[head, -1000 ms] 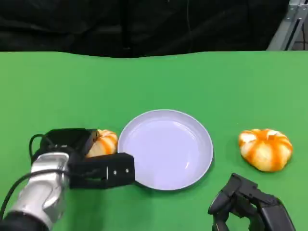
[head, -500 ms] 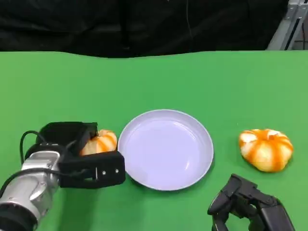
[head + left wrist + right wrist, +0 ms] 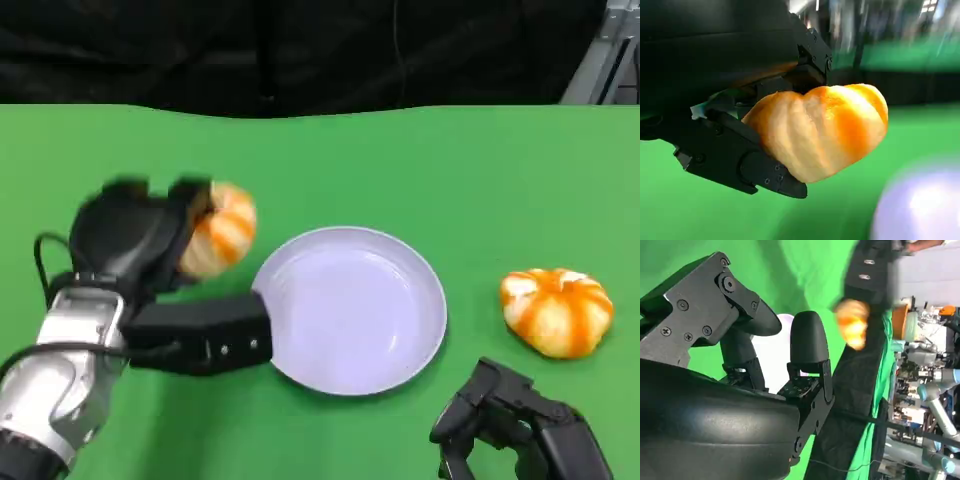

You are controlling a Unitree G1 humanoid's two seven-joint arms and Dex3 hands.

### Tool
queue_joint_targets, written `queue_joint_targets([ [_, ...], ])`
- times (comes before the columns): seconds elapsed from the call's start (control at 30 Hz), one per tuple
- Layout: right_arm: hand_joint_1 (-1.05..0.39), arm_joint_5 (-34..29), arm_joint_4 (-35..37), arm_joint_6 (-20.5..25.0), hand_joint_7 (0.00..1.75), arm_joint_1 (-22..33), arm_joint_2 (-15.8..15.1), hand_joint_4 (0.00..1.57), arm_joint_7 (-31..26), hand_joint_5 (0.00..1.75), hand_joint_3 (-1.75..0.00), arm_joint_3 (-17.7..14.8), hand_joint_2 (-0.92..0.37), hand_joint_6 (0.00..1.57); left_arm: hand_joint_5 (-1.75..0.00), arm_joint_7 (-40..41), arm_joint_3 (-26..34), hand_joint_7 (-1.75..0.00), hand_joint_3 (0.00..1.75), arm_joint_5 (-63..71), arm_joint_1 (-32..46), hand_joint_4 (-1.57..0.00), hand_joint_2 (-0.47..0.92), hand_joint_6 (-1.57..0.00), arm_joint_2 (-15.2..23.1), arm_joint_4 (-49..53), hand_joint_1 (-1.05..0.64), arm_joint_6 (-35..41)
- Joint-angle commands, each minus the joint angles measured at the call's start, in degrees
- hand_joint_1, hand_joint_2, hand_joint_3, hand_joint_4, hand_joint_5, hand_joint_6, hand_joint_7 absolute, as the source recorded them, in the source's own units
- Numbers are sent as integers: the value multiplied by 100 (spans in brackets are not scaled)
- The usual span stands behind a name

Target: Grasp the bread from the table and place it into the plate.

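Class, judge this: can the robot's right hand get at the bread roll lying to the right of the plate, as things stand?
Probably yes. The right hand sits closed just in front of the loose bread roll, with only bare green table between them; the plate lies off to the side.

The right hand (image 3: pixel 520 425) was cut off by the head view's lower edge. The held bread (image 3: pixel 218 230) was partly hidden behind the left hand (image 3: pixel 140 245) and motion-blurred. The plate (image 3: pixel 920 205) was blurred and cropped in the left wrist view.

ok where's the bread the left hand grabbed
In the head view, the bread is held up in the left hand, just left of the plate and not yet over it.
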Motion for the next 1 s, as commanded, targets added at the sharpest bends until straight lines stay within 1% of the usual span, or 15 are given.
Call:
queue_joint_targets([
  [0.03,-9,73,-43,1,148,26,-36,64,1,170,-130,-62,-38,66,-175,186,3,-175,74,-68,159,-92,60,-67,-89,-127,-22,-74],
  [0.07,-9,65,-38,-14,148,23,-34,64,-2,170,-130,-57,-37,66,-175,285,-19,-175,92,-135,166,-93,51,-70,-215,-136,-22,-171],
  [0.1,-10,59,-34,-24,148,21,-32,64,-4,170,-130,-55,-37,66,-175,357,-34,-175,104,-181,169,-93,46,-73,-299,-138,-22,-239],
  [0.17,-10,58,-31,-29,147,19,-32,64,-6,170,-130,-52,-37,66,-175,411,-32,-175,112,-203,170,-94,42,-74,-348,-120,-22,-296],
  [0.33,-11,95,-59,29,147,30,-24,64,1,170,-131,-37,-36,66,-175,364,-110,-175,121,-217,205,-94,36,-74,-537,-156,-20,-425],
  [0.47,-10,95,-42,-2,147,25,-24,64,0,170,-131,-31,-36,66,-175,196,-117,-175,127,-361,224,-93,35,-73,-597,-191,-21,-543],
  [0.53,-11,83,-32,-22,147,22,-22,65,-6,170,-131,-30,-36,67,-175,102,-134,-175,133,-423,233,-93,34,-73,-624,-227,-22,-554],
  [1.0,-12,80,-29,-26,147,22,-21,65,-7,170,-130,-30,-36,67,-175,47,-129,-175,136,-435,244,-93,33,-73,-631,-259,-22,-548],
])
